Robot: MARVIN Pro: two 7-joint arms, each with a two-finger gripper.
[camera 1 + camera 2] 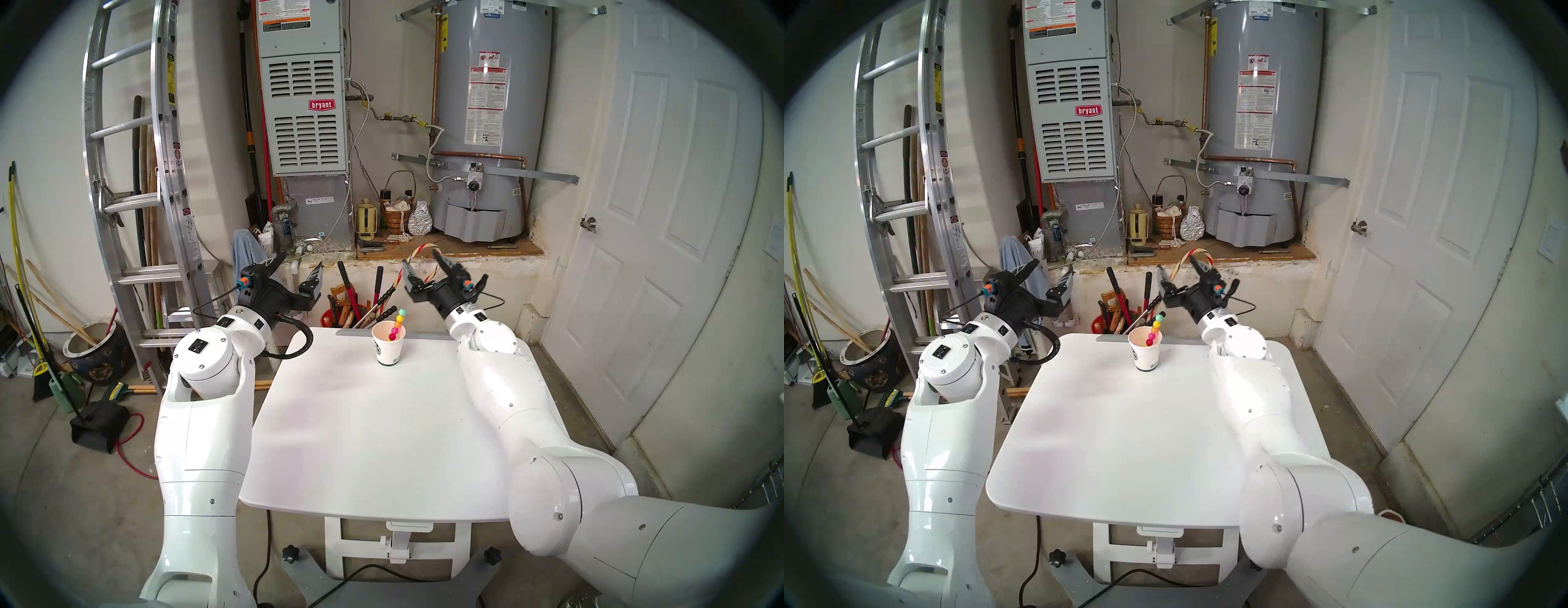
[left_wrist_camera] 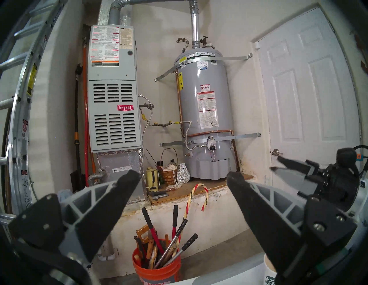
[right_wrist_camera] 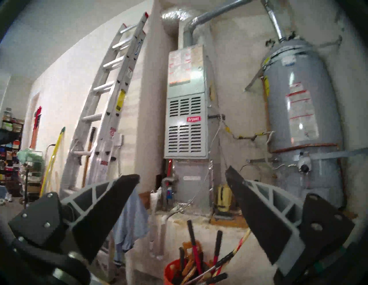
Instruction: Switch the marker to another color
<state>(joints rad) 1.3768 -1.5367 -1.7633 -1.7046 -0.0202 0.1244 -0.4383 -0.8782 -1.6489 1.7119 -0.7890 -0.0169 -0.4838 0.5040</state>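
The marker (image 1: 398, 325), a short stick of yellow, orange, pink, teal and red balls, stands tilted in a white paper cup (image 1: 388, 350) with a green logo near the far edge of the white table (image 1: 382, 424). It also shows in the other head view (image 1: 1154, 329) with the cup (image 1: 1144, 354). My left gripper (image 1: 300, 263) (image 2: 183, 174) is open and empty, raised left of the cup past the table's far edge. My right gripper (image 1: 421, 260) (image 3: 182, 173) is open and empty, raised to the cup's right. The wrist views do not show the marker.
An orange bucket (image 2: 157, 266) of long-handled tools stands on the floor just behind the table. A striped candy cane (image 2: 199, 191) rises from it. A ladder (image 1: 140, 204), furnace and water heater (image 1: 488, 119) stand behind. A door (image 1: 662, 212) is on the right.
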